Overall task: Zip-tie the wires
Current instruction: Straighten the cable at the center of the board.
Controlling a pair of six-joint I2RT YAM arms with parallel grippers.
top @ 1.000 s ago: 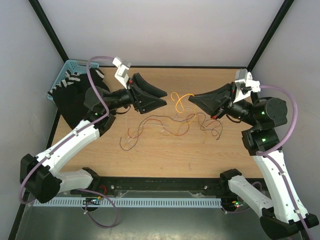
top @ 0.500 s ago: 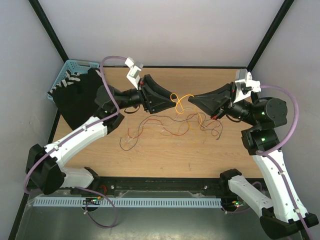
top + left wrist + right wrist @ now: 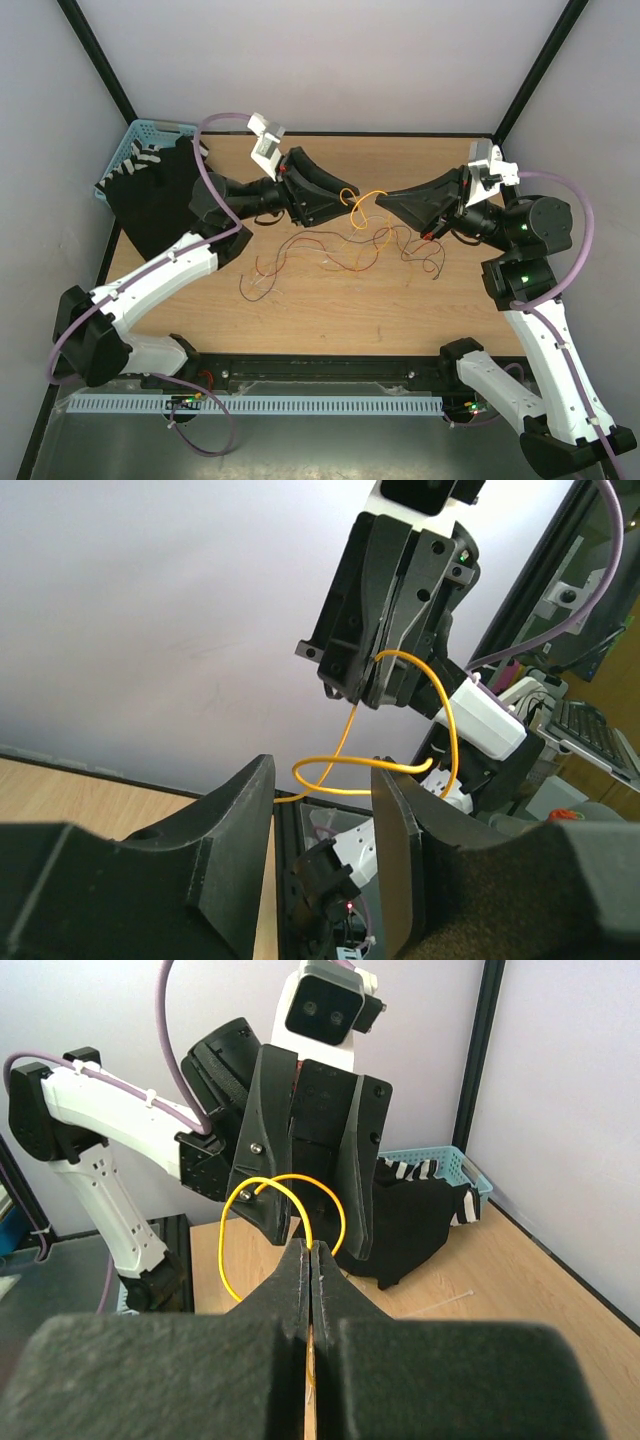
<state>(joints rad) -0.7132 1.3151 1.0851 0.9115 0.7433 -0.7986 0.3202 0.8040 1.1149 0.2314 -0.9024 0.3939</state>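
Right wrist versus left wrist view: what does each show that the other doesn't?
Only right wrist: blue basket, black cloth, a thin white strip, probably the zip tie. Only left wrist: the right arm's purple cable and a keyboard. Both: the orange wire looped between the open left gripper and the shut right gripper pinching it.

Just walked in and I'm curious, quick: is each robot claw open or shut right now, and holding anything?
Left gripper: jaws open, holding nothing.
Right gripper: jaws closed on the orange wire.
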